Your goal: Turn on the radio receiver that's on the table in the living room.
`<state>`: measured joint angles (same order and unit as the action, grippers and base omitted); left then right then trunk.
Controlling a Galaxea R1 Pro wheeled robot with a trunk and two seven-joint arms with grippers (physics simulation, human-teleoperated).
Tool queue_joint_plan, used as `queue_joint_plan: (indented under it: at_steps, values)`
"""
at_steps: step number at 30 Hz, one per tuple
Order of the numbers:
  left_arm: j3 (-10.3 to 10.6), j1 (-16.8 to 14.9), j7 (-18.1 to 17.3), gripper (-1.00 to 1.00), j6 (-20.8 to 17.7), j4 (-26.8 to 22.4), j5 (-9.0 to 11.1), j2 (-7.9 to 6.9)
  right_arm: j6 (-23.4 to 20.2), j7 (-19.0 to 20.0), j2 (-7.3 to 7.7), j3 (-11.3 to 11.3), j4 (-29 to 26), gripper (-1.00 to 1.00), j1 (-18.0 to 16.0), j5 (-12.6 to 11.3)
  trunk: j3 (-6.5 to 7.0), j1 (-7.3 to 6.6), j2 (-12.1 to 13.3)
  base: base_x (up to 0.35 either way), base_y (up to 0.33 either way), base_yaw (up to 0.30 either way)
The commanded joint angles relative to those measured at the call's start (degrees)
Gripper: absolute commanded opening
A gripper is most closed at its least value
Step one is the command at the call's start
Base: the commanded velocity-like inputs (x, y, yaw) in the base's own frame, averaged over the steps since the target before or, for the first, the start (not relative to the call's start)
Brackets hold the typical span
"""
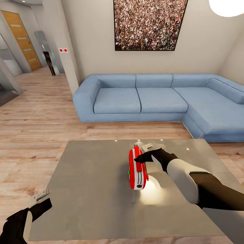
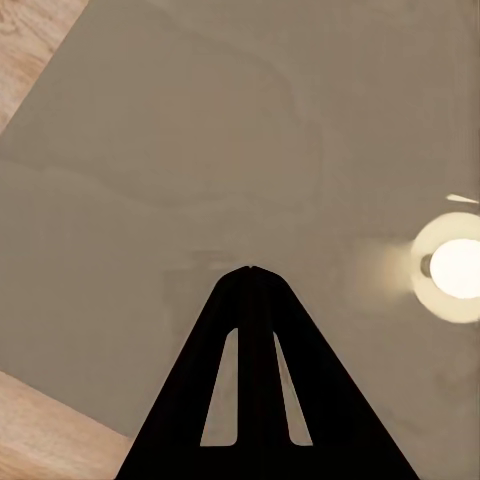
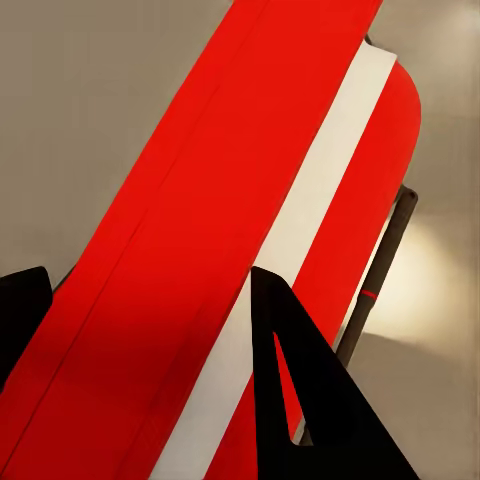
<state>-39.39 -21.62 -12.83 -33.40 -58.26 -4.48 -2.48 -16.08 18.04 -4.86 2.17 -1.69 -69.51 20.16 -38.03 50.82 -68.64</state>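
One red radio receiver (image 1: 137, 168) mid-table (image 1: 88, 189) before the blue sofa (image 1: 162, 100), right gripper (image 1: 140, 156) fingers spread apart astride its top, left gripper (image 1: 42, 200) fingers pressed together, holding nothing, over the table's near-left edge.

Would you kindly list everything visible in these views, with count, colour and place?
radio receiver: one, red with white trim, on the table, middle.
table: one, glossy grey, foreground.
sofa: one, blue, L-shaped, behind the table.
crowd picture: one, on the beige wall above the sofa.
door: one, orange wood, far left.
right gripper: black fingers either side of the radio, open.
left gripper: black, fingers together over the table's near-left corner.
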Motion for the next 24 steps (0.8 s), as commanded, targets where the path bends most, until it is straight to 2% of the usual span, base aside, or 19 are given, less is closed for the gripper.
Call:
queue_joint_plan:
  at_steps: [1,7,24]
  values:
    - [0.01,0.0,0.0,-1.0,0.0,0.03,0.0,0.01,0.01,-0.02,-0.01,0.29,-0.04,-1.0,-0.01,-0.12,0.0,0.0,0.0,0.0,0.0,0.0]
    - [-0.06,0.0,-0.03,-1.0,0.0,-0.01,0.0,-0.04,0.34,0.46,0.03,0.29,0.02,-1.0,-0.01,-0.12,0.0,0.0,0.0,0.0,0.0,0.0]
    - [-0.16,0.0,-0.03,-1.0,0.06,0.06,0.0,0.02,0.65,0.5,0.03,0.29,0.29,-1.0,-0.01,-0.12,-3.05,3.73,-6.82,0.0,0.0,0.0]
